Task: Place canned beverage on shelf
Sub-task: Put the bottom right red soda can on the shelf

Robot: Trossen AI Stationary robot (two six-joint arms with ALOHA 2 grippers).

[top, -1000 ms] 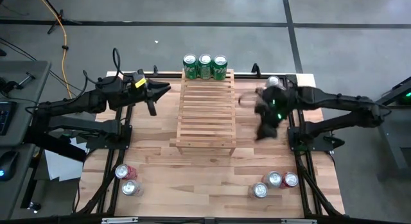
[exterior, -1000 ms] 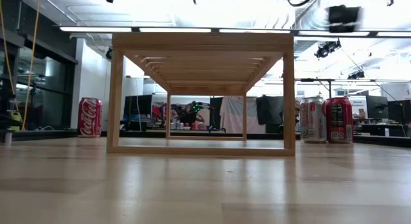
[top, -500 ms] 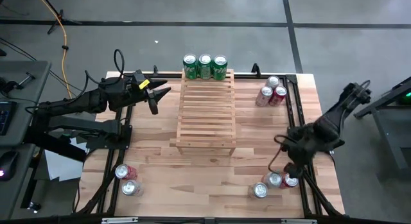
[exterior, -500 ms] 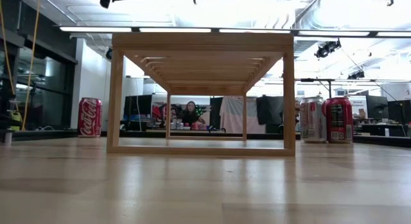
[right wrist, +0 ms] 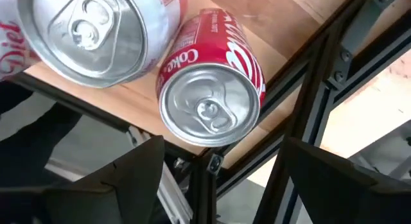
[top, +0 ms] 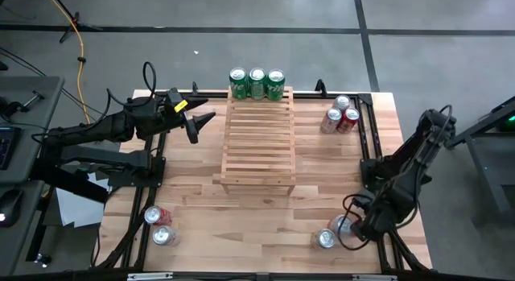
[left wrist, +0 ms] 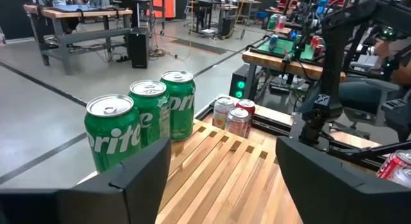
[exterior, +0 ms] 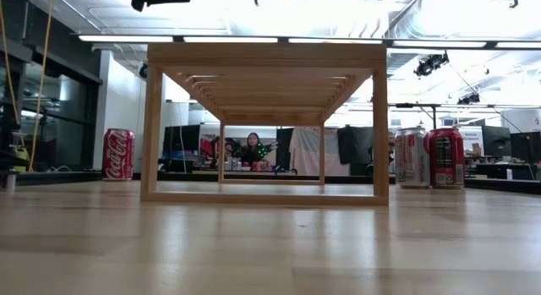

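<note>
The shelf (top: 257,144), a light slatted wooden rack, stands mid-table. Three green cans (top: 256,83) stand upright at its far end, also seen in the left wrist view (left wrist: 149,112). My left gripper (top: 198,120) hovers open at the shelf's far left corner, pointing level across it (left wrist: 221,179). My right gripper (top: 358,226) hangs open over the table's near right corner, pointing down. Below it stand an upright red can (right wrist: 212,102) and a silver can (right wrist: 96,31). The red can's top lies just ahead of the finger gap (right wrist: 221,179).
Three more cans (top: 341,116) stand at the far right and two (top: 159,226) at the near left. The red can sits close to the table's right edge, with black frame rails (right wrist: 321,89) alongside it. A person sits in the room behind the table (exterior: 252,148).
My right arm has swung from beside the shelf's far right toward the near right corner, sinking and tipping its gripper down over the cans there. My left gripper has stayed in place and opened.
</note>
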